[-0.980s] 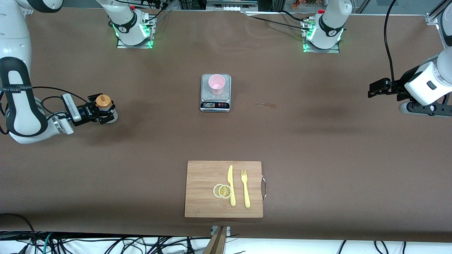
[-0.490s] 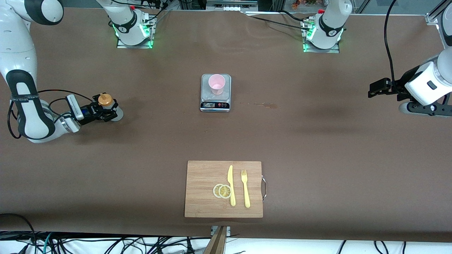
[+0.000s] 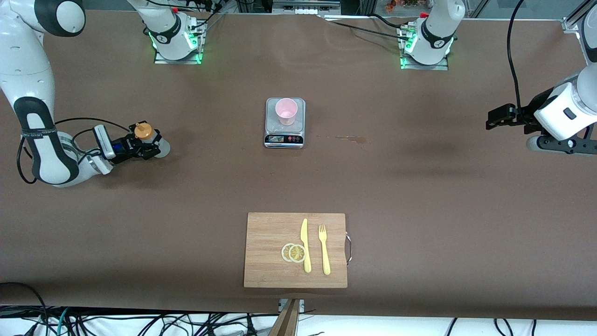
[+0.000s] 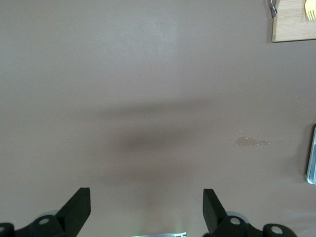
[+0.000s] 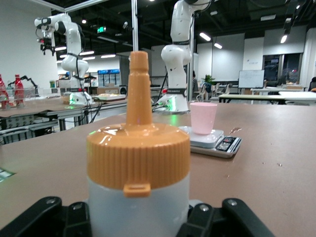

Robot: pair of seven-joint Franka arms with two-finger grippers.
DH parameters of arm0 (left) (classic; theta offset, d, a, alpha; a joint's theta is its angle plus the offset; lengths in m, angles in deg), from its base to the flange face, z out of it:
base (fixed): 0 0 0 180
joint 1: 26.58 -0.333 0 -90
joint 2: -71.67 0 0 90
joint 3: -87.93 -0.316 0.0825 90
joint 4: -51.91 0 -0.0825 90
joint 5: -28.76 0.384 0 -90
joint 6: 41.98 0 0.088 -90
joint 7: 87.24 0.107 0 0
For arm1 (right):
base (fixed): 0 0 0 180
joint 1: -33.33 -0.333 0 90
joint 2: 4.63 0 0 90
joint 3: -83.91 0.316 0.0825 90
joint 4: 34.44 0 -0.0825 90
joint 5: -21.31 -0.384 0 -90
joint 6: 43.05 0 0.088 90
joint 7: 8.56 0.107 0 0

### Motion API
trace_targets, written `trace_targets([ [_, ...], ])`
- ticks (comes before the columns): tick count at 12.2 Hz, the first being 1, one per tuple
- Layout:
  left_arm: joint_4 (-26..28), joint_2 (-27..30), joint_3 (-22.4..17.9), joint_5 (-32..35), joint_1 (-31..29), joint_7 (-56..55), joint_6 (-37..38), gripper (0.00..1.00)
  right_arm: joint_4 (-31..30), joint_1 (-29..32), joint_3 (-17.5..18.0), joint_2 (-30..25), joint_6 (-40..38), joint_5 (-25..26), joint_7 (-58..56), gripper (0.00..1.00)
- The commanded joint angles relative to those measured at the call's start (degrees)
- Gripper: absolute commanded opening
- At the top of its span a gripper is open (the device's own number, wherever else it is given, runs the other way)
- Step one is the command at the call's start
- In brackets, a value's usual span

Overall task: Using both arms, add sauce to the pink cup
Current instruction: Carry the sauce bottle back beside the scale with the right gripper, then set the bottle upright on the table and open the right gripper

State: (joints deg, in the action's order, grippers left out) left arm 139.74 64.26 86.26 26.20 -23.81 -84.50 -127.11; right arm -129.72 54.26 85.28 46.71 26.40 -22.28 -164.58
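Between the clamped fingers of the right gripper [image 3: 148,147], the sauce [image 3: 143,132] stands upright, well apart from the pink cup [image 3: 286,111] on the scale [image 3: 285,138], so releasing comes next, while the left gripper [image 3: 495,117] waits, spread wide.

The sauce [image 5: 138,197] bottle's lower body is hidden by the right gripper [image 3: 142,148] clamped around it. The scale [image 3: 285,122] display is too small to read. In the left wrist view the cutting board [image 4: 295,22] and fork [image 4: 311,10] are cropped, and a grey sliver [image 4: 312,155], perhaps that scale, is cropped too.
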Motion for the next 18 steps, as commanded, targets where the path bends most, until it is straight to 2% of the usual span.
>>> trace_targets([
  [1,-1.96,-1.03,0.44,1.06,-0.58,1.13,1.37,1.00,-2.63,-1.50,1.00,1.74,4.19,-3.15,-3.86,0.14],
  [4,-1.96,-1.03,0.44,0.98,-0.66,1.04,1.37,1.00,-2.99,-1.68,2.32,2.09,5.16,-4.40,-3.86,0.15],
  [5,-1.96,-1.03,0.44,1.06,-0.66,1.13,1.37,1.00,-2.81,-1.59,2.32,2.09,4.81,-4.40,-3.86,0.29],
  [6,-1.96,-1.03,0.44,1.06,-0.66,1.13,1.37,1.00,-2.55,-1.59,1.97,2.00,4.38,-4.31,-3.86,0.86],
  [7,-1.96,-1.03,0.44,1.06,-0.66,1.04,1.37,1.00,-2.46,-1.59,1.53,1.92,4.37,-4.31,-3.94,1.00],
  [10,-1.96,-1.03,0.44,0.98,-0.66,1.13,1.37,1.00,0.08,-1.59,-2.06,0.25,1.84,-2.65,-2.55,1.00],
  [14,-2.14,-1.03,0.35,0.98,-0.58,1.04,1.28,1.00,2.99,-1.59,-5.76,-3.25,-1.86,3.24,2.01,1.00],
  [15,-2.23,-1.03,0.35,0.98,-0.58,1.04,1.28,1.00,3.08,-1.59,-6.29,-5.79,-2.13,4.72,4.82,1.00],
  [18,-2.23,-1.03,0.35,0.98,-0.58,1.04,1.28,1.00,2.90,-2.29,-6.91,-17.38,-1.26,13.41,21.14,1.00],
])
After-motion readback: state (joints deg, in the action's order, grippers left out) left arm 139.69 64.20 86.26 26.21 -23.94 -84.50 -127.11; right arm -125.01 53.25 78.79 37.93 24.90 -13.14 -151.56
